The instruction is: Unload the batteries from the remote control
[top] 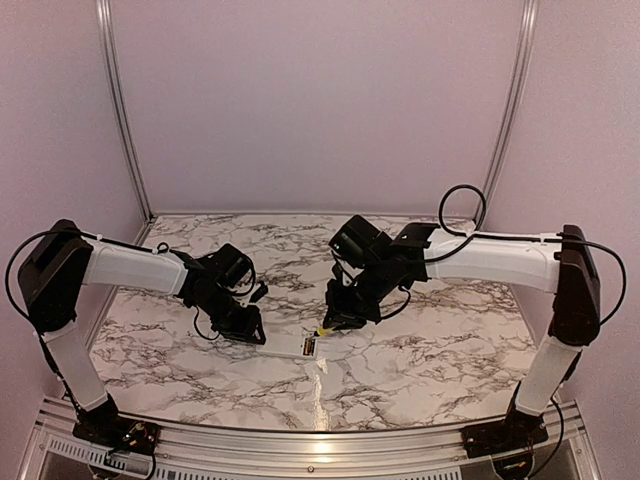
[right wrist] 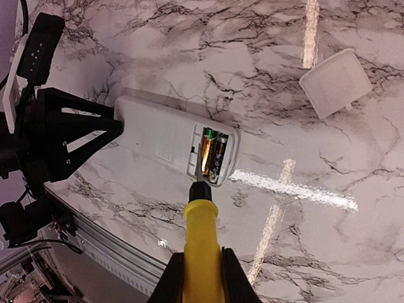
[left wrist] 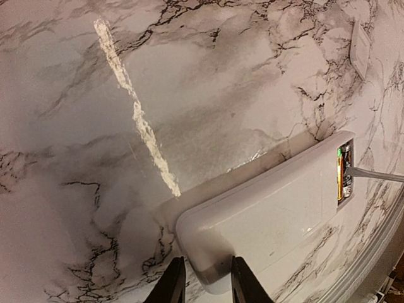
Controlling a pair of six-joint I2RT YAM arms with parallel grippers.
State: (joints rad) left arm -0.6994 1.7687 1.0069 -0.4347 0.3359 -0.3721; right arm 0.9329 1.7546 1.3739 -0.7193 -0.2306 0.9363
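The white remote control (right wrist: pixel 158 129) lies on the marble table with its battery recess open. Two batteries (right wrist: pixel 213 154) sit side by side in it, one coppery-gold, one dark. My left gripper (left wrist: pixel 207 281) is partly open around the remote's (left wrist: pixel 271 214) plain end, a finger on each side. My right gripper (right wrist: pixel 201 278) is shut on a yellow-handled screwdriver (right wrist: pixel 201 233). Its blade tip reaches into the recess beside the gold battery (left wrist: pixel 343 173). In the top view both grippers meet over the remote (top: pixel 290 343) at the table's middle front.
A small white cover piece (right wrist: pixel 334 82) lies flat on the table beyond the remote's battery end. The metal rail of the table's near edge (right wrist: pixel 107 243) runs close by the remote. Pale walls stand around the table (top: pixel 420 370).
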